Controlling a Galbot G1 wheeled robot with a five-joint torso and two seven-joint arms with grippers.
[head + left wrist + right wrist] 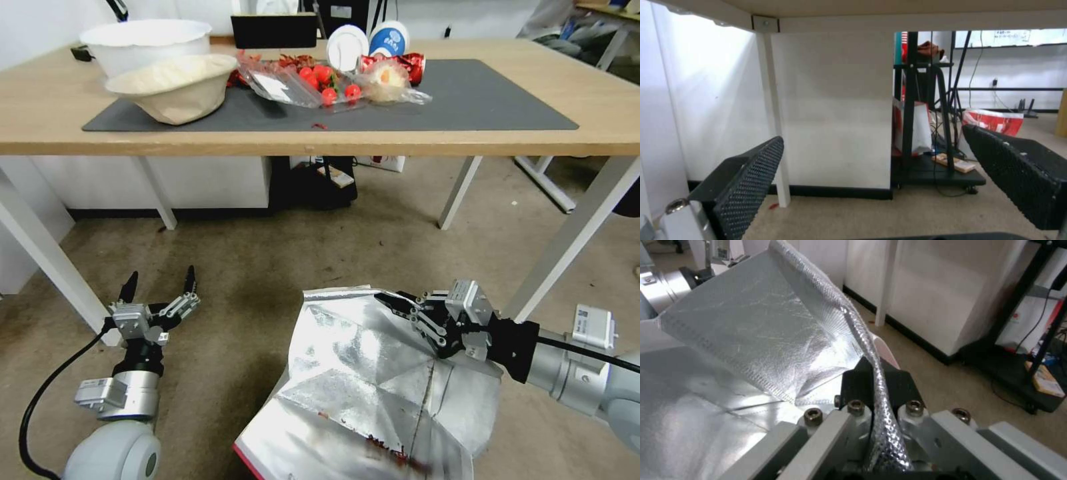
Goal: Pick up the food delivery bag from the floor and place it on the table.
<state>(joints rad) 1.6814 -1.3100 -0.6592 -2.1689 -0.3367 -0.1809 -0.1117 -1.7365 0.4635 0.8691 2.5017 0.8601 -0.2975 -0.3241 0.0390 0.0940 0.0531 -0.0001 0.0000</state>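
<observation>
Fingers of the right gripper [393, 303] clamped on the upper rim of the food delivery bag [373, 380], one finger inside against the silver foil lining, the other outside. Seen from the right wrist camera as black pads [853, 383] pinched together with the quilted foil edge [876, 373] running up between them. Bag mouth pulled wide toward the head camera, foil lining creased and bright, a red edge showing at the lower near corner. Bag low over the beige carpet floor [267, 267], in front of the table [40, 130] and near its right front leg [573, 233]; whether touching the carpet, cannot tell.

Left gripper [160, 285] spread wide and gripping nothing, well apart from the bag on the robot's left, close to the table's left front leg [47, 260]. From the left wrist camera, both textured black fingers [749, 176] far apart, aimed under the tabletop toward a white panel [831, 106] and a black wheeled stand [929, 173].

On the tabletop, a dark grey mat [493, 100] carrying a cream bowl [177, 87], a clear package of red tomatoes [320, 80], and a small clear plastic bag [390, 83] just beside it. Behind those, a white tub [143, 40] and two round white lids [367, 43] near the far edge.
</observation>
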